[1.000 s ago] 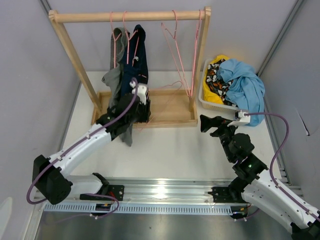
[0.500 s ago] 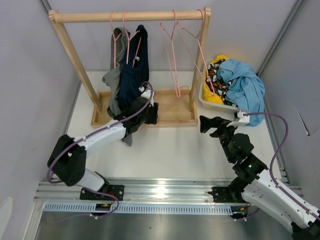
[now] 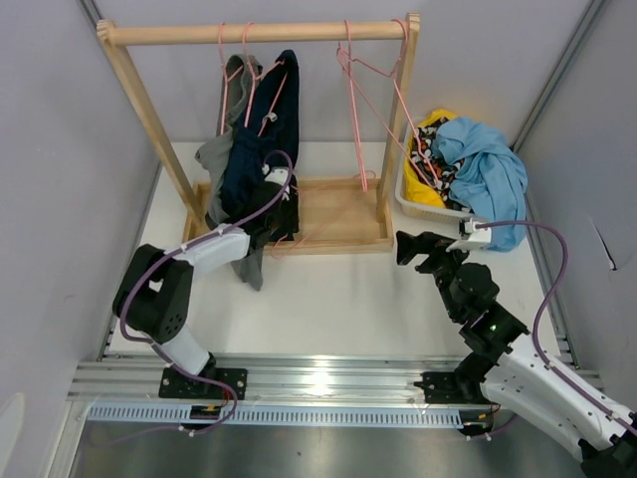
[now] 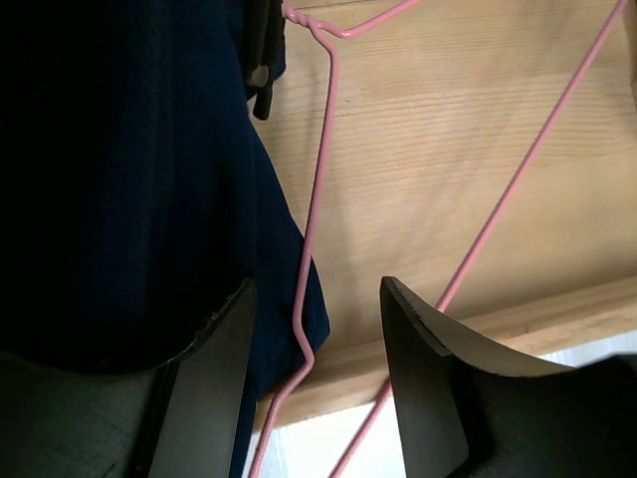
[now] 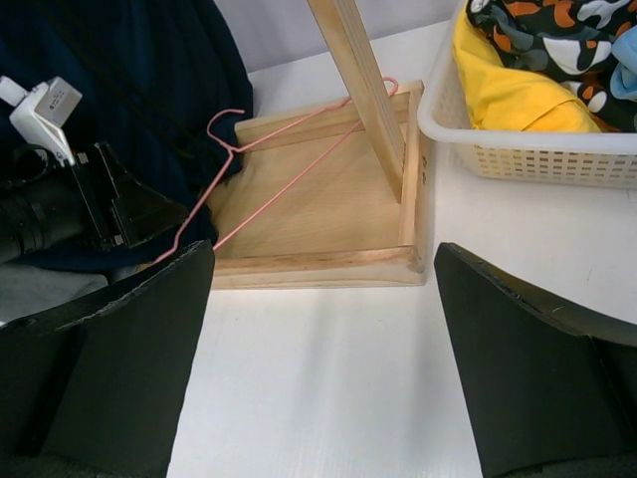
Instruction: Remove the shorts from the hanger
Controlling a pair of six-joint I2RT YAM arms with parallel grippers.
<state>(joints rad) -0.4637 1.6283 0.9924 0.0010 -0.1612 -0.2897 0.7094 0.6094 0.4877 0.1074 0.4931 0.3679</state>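
The navy shorts (image 3: 261, 149) hang from a pink hanger (image 3: 267, 80) on the wooden rod (image 3: 179, 35), beside a grey garment (image 3: 221, 159). My left gripper (image 3: 287, 221) sits low at the shorts' hem over the rack's base. In the left wrist view it (image 4: 318, 299) is open. A loose pink hanger wire (image 4: 311, 249) and a corner of the shorts (image 4: 129, 179) lie between its fingers, which do not pinch them. That loose hanger (image 5: 289, 139) rests on the base. My right gripper (image 3: 406, 247) (image 5: 323, 254) stands open and empty over the white table, right of the rack.
The rack's wooden base tray (image 3: 338, 214) has raised edges, and its right post (image 5: 363, 90) stands between the arms. Empty pink hangers (image 3: 358, 90) dangle from the rod. A white basket (image 3: 423, 204) of clothes, topped by a blue garment (image 3: 488, 164), sits at the right.
My left gripper opened a little wider and drew back left to the shorts' hem. The shorts and the empty hangers have swung. The right arm has barely moved.
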